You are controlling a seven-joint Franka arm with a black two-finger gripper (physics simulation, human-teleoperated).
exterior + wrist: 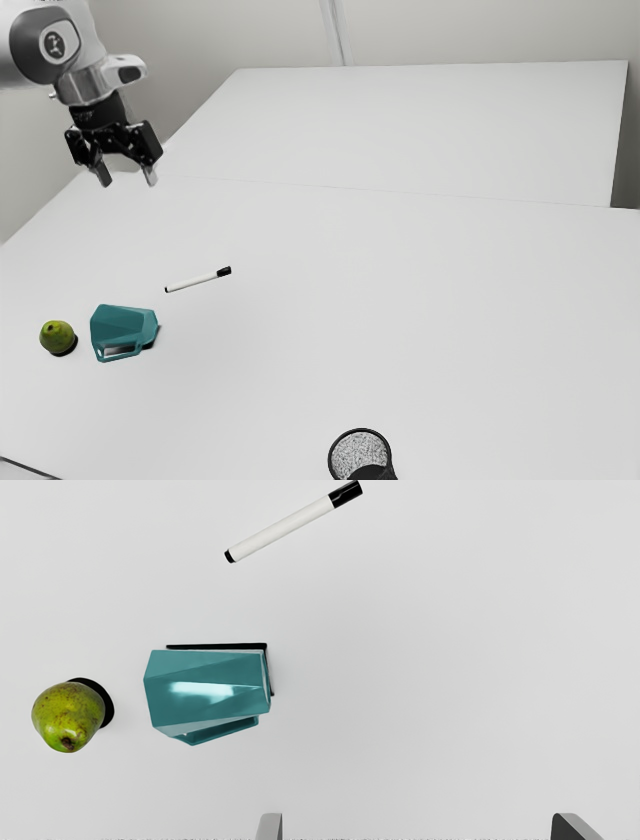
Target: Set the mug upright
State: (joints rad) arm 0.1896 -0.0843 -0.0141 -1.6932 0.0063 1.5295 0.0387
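White, smooth tabletop (400,280) stretches out below me under plain pale walls, and my gripper (127,177) hangs well above it. My 2 fingers stand wide apart, with nothing between them. Down below and ahead of my fingertips, off to the side of 1 finger rather than under the middle of my grip, the teal mug (207,687) lies on its side. Its handle (220,732) is on the side nearer my fingertips. The green pear (68,717) sits near 1 end of the mug, apart from it, and the marker (295,522) lies farther ahead of me than both.

With the mug tipped over, the setting-upright remains to be done, and I judge the step in hand to be the approach to a grasp. Next I need to shift sideways and forward until I am over the mug, then come down with my fingers to either side of its body, clear of the pear. After closing, I would lift a little, tilt the mug onto its base and let go gently. Its slanted facets could make it roll or slip if I pinch off-centre.
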